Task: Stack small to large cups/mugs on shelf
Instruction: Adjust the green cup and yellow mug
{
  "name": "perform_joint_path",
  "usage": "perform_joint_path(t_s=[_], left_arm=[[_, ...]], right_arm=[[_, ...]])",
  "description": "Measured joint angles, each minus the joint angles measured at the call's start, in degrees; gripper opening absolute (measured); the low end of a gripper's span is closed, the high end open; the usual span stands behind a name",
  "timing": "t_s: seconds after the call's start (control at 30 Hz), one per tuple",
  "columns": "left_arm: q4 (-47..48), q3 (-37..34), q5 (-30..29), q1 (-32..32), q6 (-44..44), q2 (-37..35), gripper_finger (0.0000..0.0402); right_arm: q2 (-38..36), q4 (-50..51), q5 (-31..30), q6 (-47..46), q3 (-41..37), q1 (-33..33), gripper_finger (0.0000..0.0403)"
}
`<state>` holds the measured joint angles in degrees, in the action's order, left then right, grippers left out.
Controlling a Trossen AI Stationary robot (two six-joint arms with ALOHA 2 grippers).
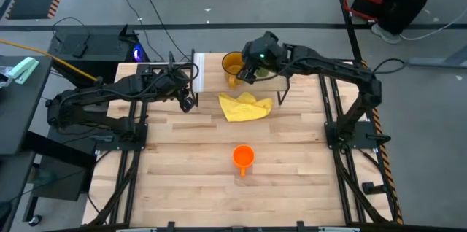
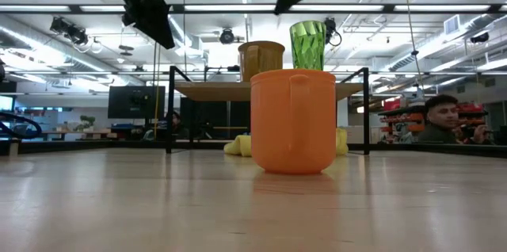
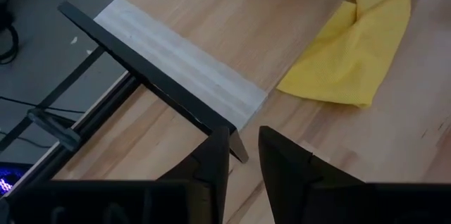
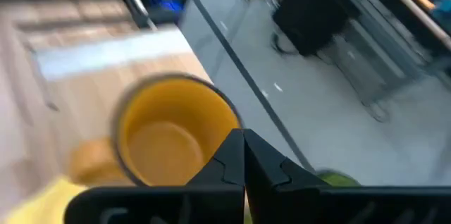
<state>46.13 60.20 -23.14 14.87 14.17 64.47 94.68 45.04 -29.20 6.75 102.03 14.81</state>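
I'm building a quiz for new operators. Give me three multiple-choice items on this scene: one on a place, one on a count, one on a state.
1. Where does the orange mug stand?
A. on the shelf
B. on the table, in front of the cloth
C. in the left gripper

2. How many cups stand on the shelf?
A. two
B. none
C. three

3. How is the right gripper?
A. shut, holding nothing
B. wide open
C. shut on the orange mug

Answers:
1 B: the high view shows it alone on the table, nearer than the yellow cloth.
2 A: the low view shows the amber mug and green tumbler on top.
3 A: in its wrist view the fingers meet with nothing between them, above the amber mug.
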Motion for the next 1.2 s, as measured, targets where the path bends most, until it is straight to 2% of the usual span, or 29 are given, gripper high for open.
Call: perform_joint_path(t_s=[0.17,0.37,0.53,0.63,0.77,1.2], left_arm=[[0.0,0.0,0.0,0.1,-0.4,0.0,0.0088],[-0.1,0.0,0.0,0.1,-0.5,0.0,0.0085],[-0.1,0.0,0.0,0.1,-0.5,0.0,0.0078],[-0.1,0.0,0.0,0.1,-0.5,0.0,0.008],[-0.1,0.0,0.0,0.1,-0.5,0.0,0.0083],[-0.9,0.0,0.0,0.1,-0.5,0.0,0.0077]], right_arm=[[3.3,7.3,-4.0,0.3,7.3,0.6,0.0002],[6.7,14.3,-3.1,-0.9,17.1,1.8,0.0001],[9.7,23.1,0.3,-5.9,24.2,4.6,0.0001],[10.4,24.7,0.8,-7.1,25.4,4.7,0.0],[10.8,24.7,4.7,-8.3,25.4,4.7,0.0],[15.0,26.0,4.9,-8.5,25.2,5.7,0.0]])
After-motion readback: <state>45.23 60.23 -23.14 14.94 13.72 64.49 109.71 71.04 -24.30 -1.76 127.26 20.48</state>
